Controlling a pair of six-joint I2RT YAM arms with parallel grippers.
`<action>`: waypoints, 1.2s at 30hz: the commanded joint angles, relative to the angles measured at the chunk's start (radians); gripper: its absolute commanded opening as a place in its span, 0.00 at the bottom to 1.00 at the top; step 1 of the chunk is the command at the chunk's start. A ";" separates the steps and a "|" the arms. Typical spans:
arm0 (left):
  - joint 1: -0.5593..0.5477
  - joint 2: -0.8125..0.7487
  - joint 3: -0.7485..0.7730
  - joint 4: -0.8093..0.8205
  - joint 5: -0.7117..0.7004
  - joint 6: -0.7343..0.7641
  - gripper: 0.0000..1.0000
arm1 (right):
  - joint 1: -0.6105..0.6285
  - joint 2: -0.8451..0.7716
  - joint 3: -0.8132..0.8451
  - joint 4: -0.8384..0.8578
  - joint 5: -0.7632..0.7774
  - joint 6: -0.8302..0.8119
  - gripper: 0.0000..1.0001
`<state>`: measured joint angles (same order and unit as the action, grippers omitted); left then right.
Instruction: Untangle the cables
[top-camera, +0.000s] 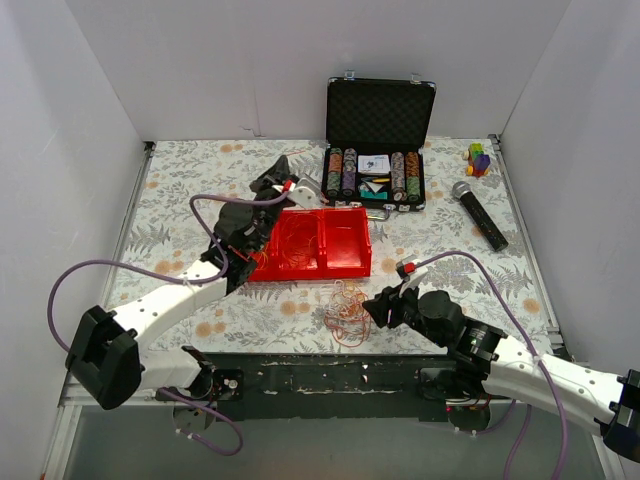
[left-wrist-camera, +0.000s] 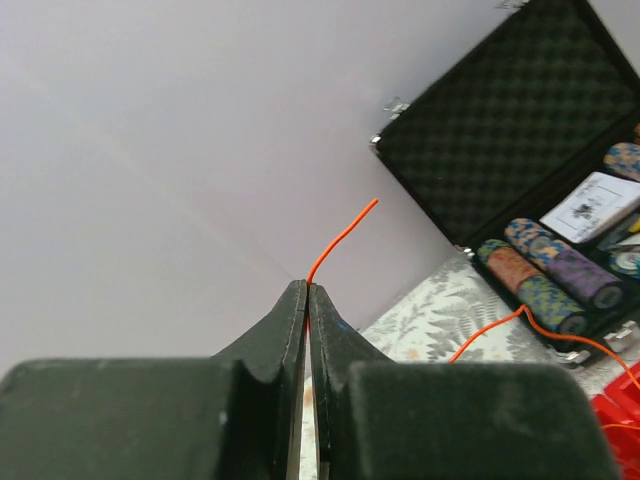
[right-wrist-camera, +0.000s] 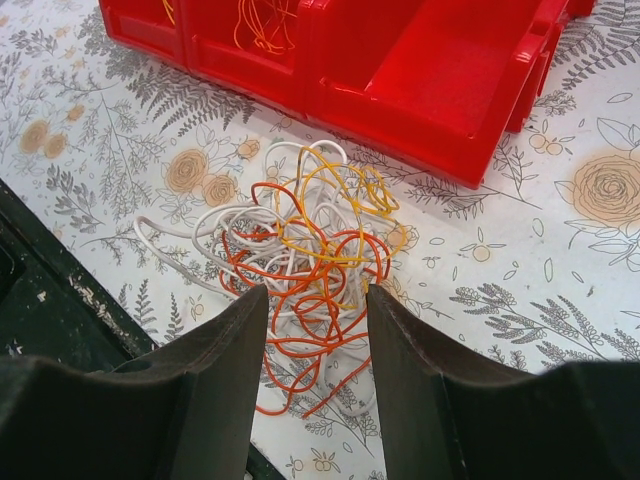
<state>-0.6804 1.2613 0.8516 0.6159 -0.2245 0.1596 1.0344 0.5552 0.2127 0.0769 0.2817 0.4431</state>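
The cables (right-wrist-camera: 310, 240) lie as a tangled clump of orange, yellow and white strands on the floral tabletop, just in front of the red tray (right-wrist-camera: 420, 70); the clump also shows in the top view (top-camera: 347, 312). My right gripper (right-wrist-camera: 312, 300) is open and hovers at the clump's near side, its jaws astride the lowest orange loops; in the top view it (top-camera: 372, 305) is right of the clump. My left gripper (left-wrist-camera: 307, 292) is shut on a thin orange strand (left-wrist-camera: 340, 238) that sticks out past the tips. It is raised behind the tray's back left corner (top-camera: 278, 178).
The red tray (top-camera: 350, 262) has three compartments; the middle one holds several loose strands (top-camera: 298, 245). An open black poker-chip case (top-camera: 378, 110) stands behind it. A microphone (top-camera: 480, 215) and a coloured block toy (top-camera: 480, 158) lie at the back right. White walls enclose the table.
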 joint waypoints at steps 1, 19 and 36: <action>0.028 -0.092 -0.031 0.010 -0.021 0.046 0.00 | 0.000 0.009 -0.004 0.032 0.004 0.006 0.52; 0.059 -0.375 -0.318 -0.154 0.220 0.342 0.00 | 0.001 0.026 0.010 0.026 0.007 -0.003 0.52; 0.223 -0.395 -0.279 -0.242 0.272 0.253 0.00 | 0.000 0.032 0.002 0.029 -0.003 0.003 0.52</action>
<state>-0.4614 0.9272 0.6006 0.4019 -0.0650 0.3965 1.0344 0.5842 0.2127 0.0765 0.2813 0.4423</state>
